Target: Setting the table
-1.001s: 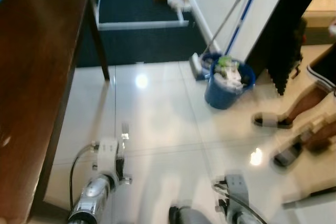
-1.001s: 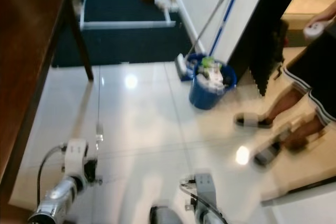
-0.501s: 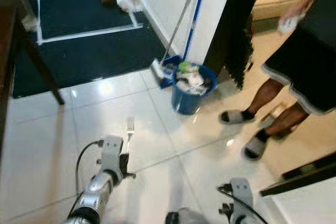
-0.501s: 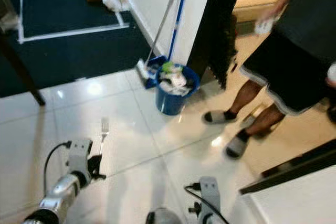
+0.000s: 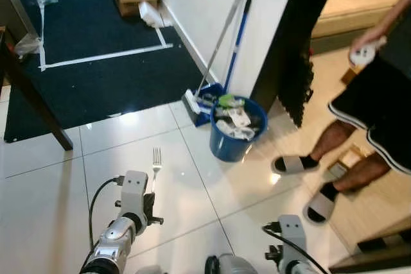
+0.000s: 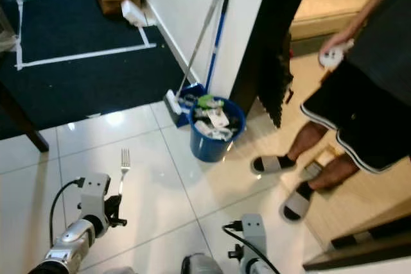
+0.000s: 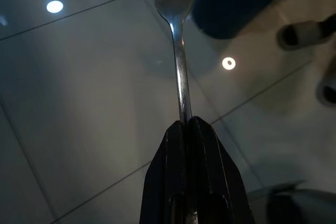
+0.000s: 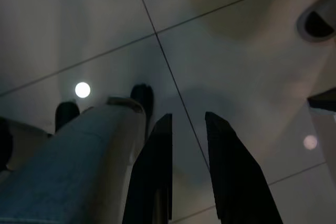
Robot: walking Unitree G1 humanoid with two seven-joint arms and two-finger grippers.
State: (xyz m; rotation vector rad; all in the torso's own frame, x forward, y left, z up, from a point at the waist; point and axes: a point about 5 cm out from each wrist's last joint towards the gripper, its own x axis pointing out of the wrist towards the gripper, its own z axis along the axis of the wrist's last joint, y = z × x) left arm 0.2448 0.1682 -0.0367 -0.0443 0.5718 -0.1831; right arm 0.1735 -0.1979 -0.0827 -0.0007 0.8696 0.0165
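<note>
**Fork carried over the tiles**

The left gripper [image 7: 185, 124] is clamped tight on the handle of a fork [image 5: 155, 158], whose tines point forward, away from the fingers (no gap between the pads). Beneath it lies the glossy white tile floor [image 5: 45, 197]. Ahead and to the right of that gripper stands a blue bucket [image 5: 234, 129] stuffed with rubbish, a mop [image 5: 221, 36] leaning on the wall behind it. Further right stands a person [image 5: 369, 113] in dark shorts and slippers. The right gripper [image 8: 188, 124] hangs low, fingers a little apart, holding nothing.
</note>
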